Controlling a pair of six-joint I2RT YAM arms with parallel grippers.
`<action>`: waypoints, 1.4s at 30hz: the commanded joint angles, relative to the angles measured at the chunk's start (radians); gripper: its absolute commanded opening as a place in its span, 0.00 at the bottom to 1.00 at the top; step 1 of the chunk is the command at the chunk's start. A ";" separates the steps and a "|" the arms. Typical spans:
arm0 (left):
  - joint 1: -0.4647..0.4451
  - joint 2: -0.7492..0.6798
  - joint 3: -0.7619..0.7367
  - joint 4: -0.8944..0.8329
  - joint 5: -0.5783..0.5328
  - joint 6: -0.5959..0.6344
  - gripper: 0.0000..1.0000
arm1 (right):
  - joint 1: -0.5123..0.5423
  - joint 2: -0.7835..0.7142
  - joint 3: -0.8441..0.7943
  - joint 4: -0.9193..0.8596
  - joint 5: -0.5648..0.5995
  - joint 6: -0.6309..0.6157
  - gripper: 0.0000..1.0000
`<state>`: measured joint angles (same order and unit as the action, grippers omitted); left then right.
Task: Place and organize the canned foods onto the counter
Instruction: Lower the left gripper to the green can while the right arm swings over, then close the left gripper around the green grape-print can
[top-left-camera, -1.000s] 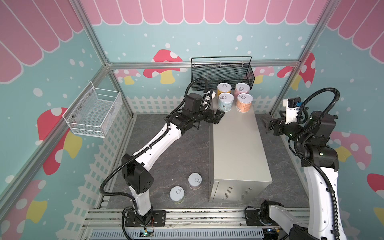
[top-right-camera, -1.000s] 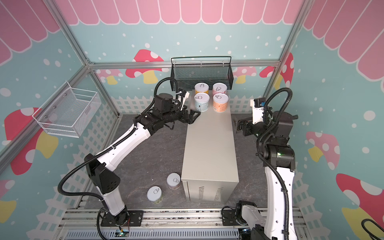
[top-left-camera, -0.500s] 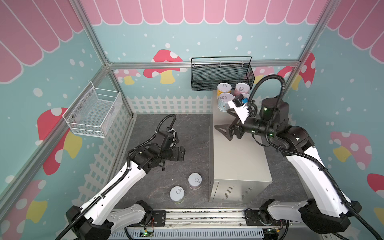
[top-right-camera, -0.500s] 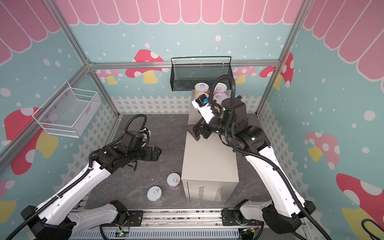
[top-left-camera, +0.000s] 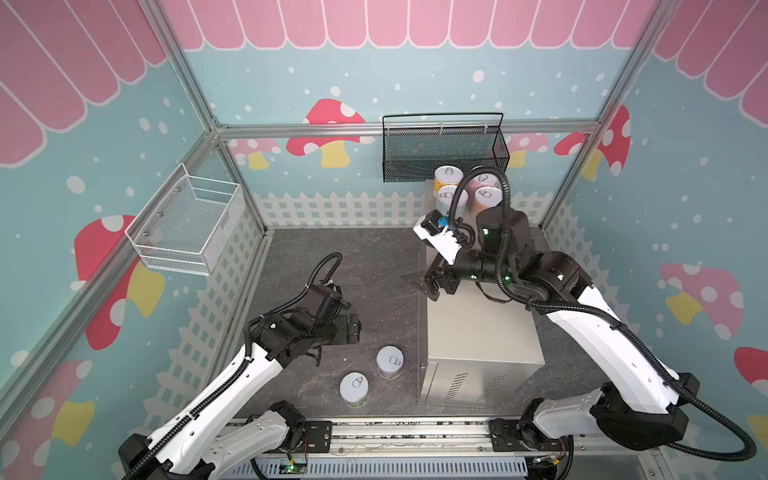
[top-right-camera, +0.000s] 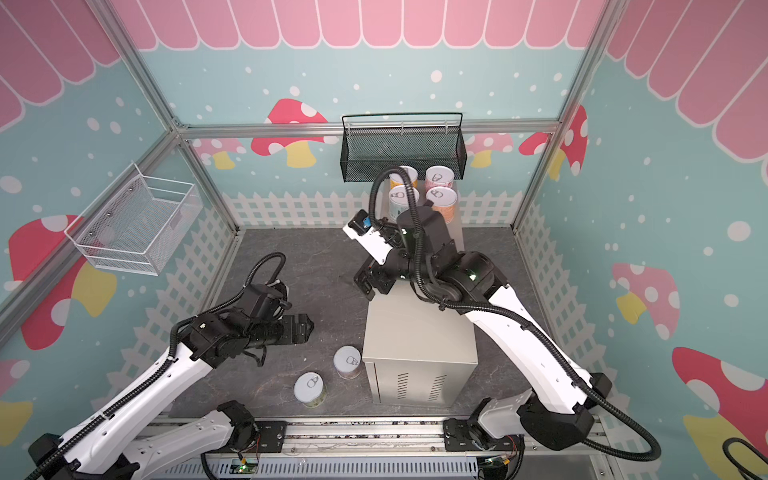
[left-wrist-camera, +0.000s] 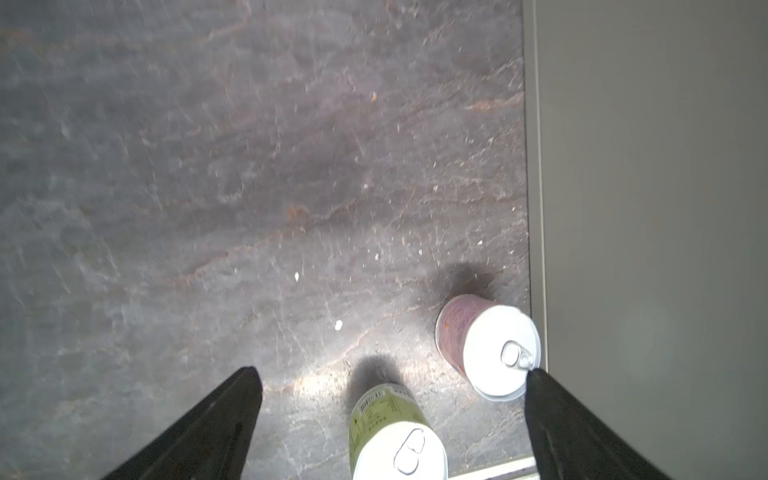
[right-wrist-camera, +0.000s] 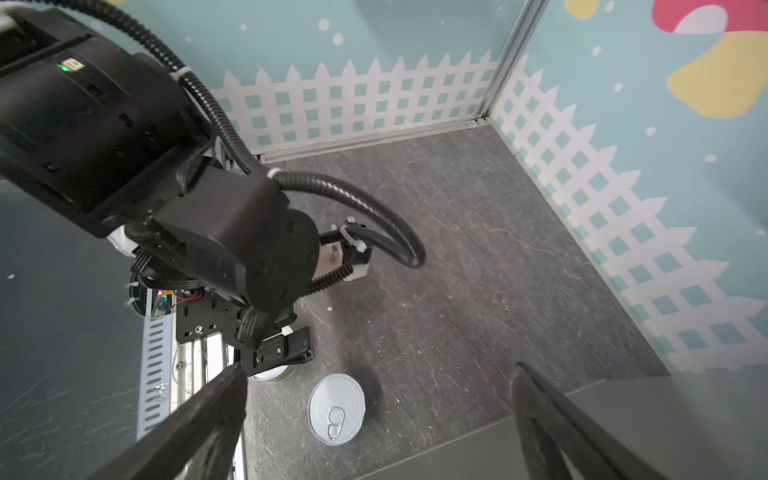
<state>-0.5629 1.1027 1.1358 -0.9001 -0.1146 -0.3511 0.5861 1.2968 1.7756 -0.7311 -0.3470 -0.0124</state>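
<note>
Four canned foods stand at the back of the counter (top-left-camera: 478, 332) (top-right-camera: 415, 328): yellow (top-left-camera: 448, 175), light blue (top-left-camera: 446, 196), pink (top-left-camera: 485, 180) and orange (top-left-camera: 489, 196). Two more stand on the floor left of the counter: a pink-white can (top-left-camera: 390, 361) (left-wrist-camera: 490, 349) (right-wrist-camera: 336, 409) and a green can (top-left-camera: 353, 388) (left-wrist-camera: 390, 432). My left gripper (top-left-camera: 355, 328) (left-wrist-camera: 392, 370) hangs open above the floor just behind these two, holding nothing. My right gripper (top-left-camera: 419, 282) (right-wrist-camera: 378, 369) is open and empty over the counter's left edge.
A black mesh basket (top-left-camera: 444, 153) hangs on the back wall above the counter cans. A white wire basket (top-left-camera: 187, 224) hangs on the left wall. The aluminium base rail (top-left-camera: 395, 432) runs along the front, close to the green can.
The left gripper left the counter's back cans and came down over the floor near the two floor cans. The right arm swung from the counter's right side across to its left edge.
</note>
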 joint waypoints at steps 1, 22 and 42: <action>0.004 -0.078 -0.074 -0.103 -0.021 -0.180 0.99 | 0.107 0.041 0.049 -0.081 0.117 -0.053 1.00; -0.376 -0.127 -0.401 -0.184 0.061 -0.643 0.98 | 0.534 0.117 -0.137 0.016 0.372 -0.042 0.99; -0.444 -0.040 -0.526 -0.028 0.085 -0.693 0.96 | 0.540 -0.014 -0.283 0.066 0.425 -0.030 1.00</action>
<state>-0.9985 1.0435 0.6456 -0.9199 -0.0143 -1.0153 1.1255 1.2861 1.4906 -0.6365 0.0574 -0.0360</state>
